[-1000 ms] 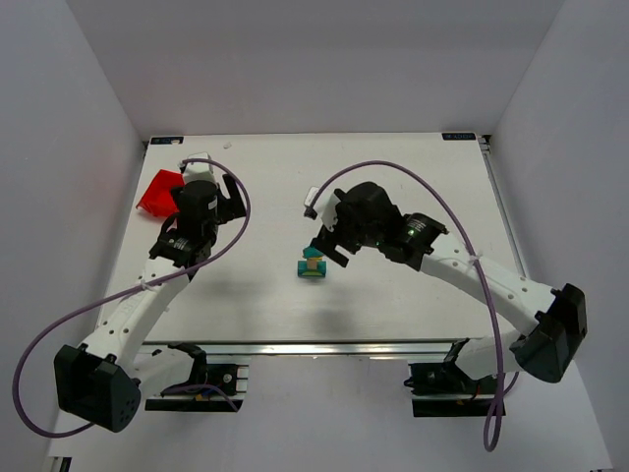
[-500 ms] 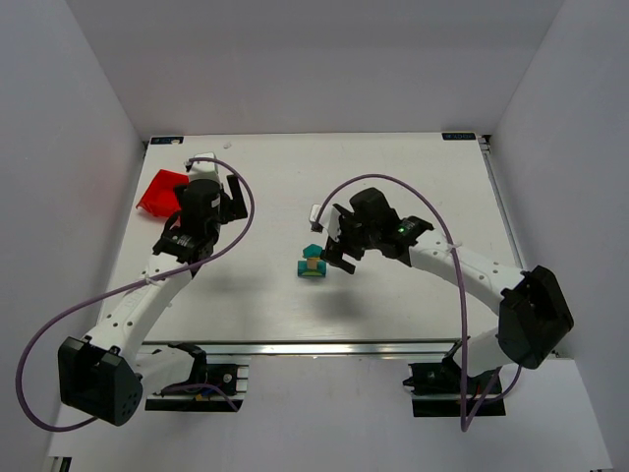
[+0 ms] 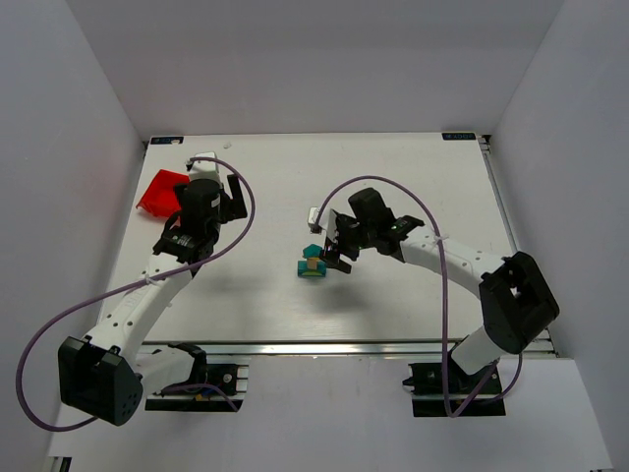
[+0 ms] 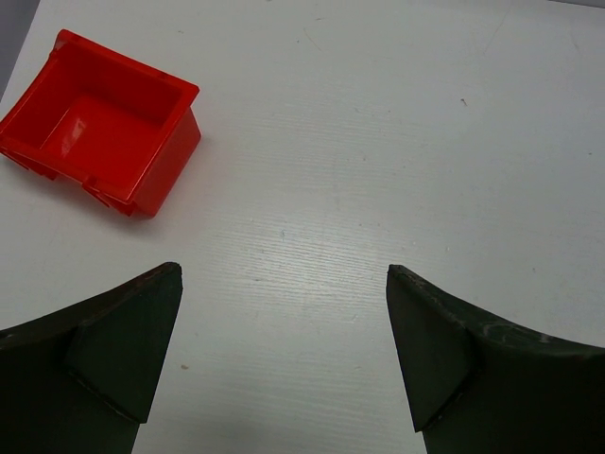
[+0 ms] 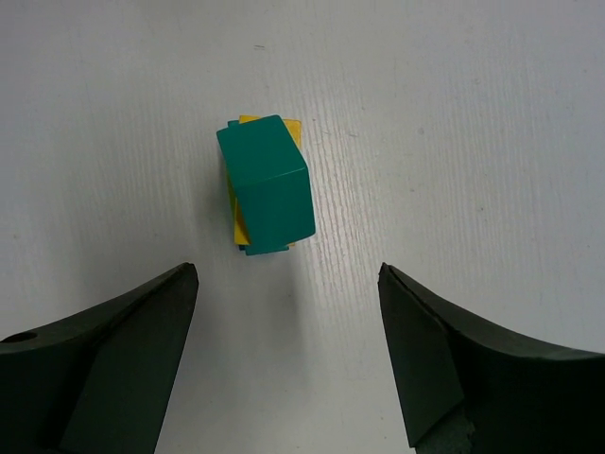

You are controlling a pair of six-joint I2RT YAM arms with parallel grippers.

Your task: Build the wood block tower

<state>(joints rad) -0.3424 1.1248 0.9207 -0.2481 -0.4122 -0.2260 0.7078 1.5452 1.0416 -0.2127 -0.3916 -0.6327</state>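
Observation:
The wood block tower stands in the middle of the white table, with a teal block on top, tan and yellow under it and a teal base. From the right wrist view I look down on the tower, which stands free ahead of the fingertips. My right gripper is open just right of the tower, touching nothing. My left gripper is open over bare table at the left.
A red plastic bin sits near the table's left edge, beyond the left gripper, with nothing in it. Purple cables loop off both arms. White walls close in the table on three sides.
My right arm has drawn back and lowered, so its gripper now sits just right of the tower, and its fingers have narrowed a little. The tower and left arm are unchanged.

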